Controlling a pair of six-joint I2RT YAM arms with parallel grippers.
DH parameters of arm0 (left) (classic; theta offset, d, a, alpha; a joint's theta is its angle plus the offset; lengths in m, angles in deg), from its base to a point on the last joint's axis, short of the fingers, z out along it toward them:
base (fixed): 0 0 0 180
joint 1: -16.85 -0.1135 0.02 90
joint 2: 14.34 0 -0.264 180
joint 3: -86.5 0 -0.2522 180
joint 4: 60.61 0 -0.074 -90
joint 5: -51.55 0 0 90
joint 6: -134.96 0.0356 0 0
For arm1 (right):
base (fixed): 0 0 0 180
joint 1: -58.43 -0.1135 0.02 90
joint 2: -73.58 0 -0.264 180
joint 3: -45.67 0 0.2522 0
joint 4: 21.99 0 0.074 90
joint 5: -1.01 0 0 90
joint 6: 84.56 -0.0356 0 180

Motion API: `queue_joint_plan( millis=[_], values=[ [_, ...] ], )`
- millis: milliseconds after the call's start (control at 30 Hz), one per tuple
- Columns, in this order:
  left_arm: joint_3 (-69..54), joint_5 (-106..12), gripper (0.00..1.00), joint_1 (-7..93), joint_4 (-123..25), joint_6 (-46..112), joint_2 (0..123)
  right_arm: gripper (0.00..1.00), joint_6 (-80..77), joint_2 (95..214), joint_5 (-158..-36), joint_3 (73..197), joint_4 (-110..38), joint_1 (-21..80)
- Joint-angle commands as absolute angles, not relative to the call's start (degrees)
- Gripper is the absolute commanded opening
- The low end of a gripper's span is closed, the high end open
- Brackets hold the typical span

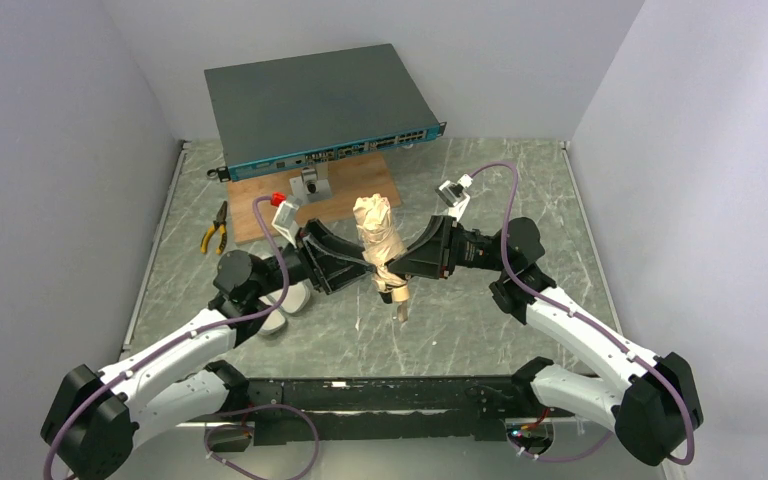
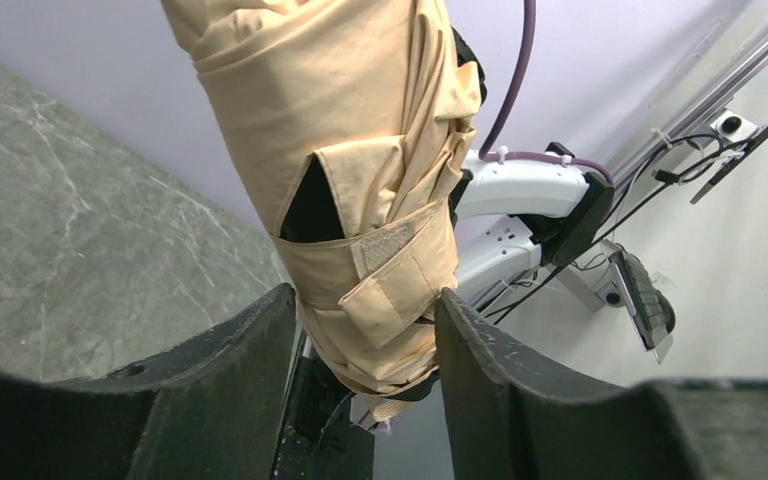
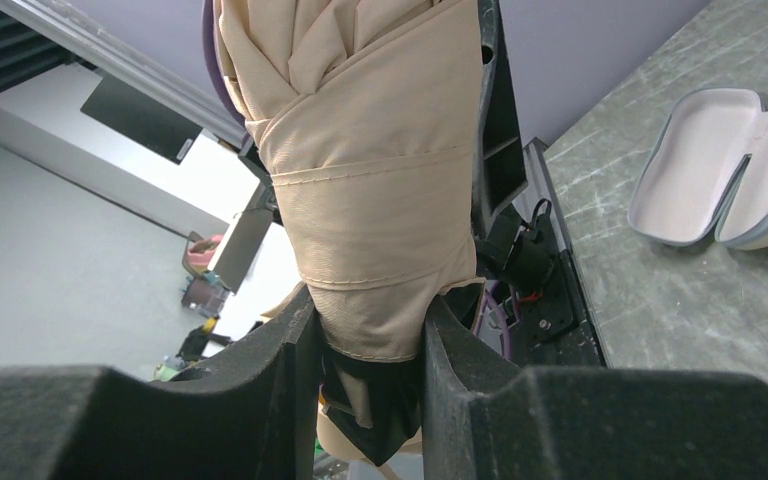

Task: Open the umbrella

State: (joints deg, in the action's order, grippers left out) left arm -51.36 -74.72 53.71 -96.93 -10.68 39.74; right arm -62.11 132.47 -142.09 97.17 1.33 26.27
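umbrella [image 1: 378, 232]: folded, strap [image 2: 360, 275] wrapped, held upright above table [image 1: 480, 330] | left gripper [image 2: 365, 300]: still closing on its lower fabric; right gripper [image 3: 368, 305]: clamped on it, opposite side | risk: fastened strap likely blocks opening; slick fabric may slip from jaws

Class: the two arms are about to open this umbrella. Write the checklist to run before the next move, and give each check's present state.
1. Left gripper shut on the umbrella: not yet, it is still closing on the folded fabric.
2. Right gripper shut on it: ok, it clamps the fabric from both sides.
3. Strap undone: not ok, it is wrapped around the fabric.
4. Handle held: not ok, it hangs below both grippers.
5. Umbrella lifted off the table: ok.
6. Room for the canopy beside the network switch: cannot tell.
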Motion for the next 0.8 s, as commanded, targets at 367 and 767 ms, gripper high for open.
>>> queue_joint_plan(
  millis=[367, 767],
  values=[
    [-45.28, -72.07, 0.45, 55.68, -85.8, -4.26, 36.58, 0.0, -58.44, 129.59, -141.9, 98.22, 1.81, 26.4],
    [-43.74, -69.55, 0.56, 56.01, -78.34, -0.76, 33.93, 0.0, -58.0, 129.55, -141.64, 98.21, 1.37, 26.46]
  ],
)
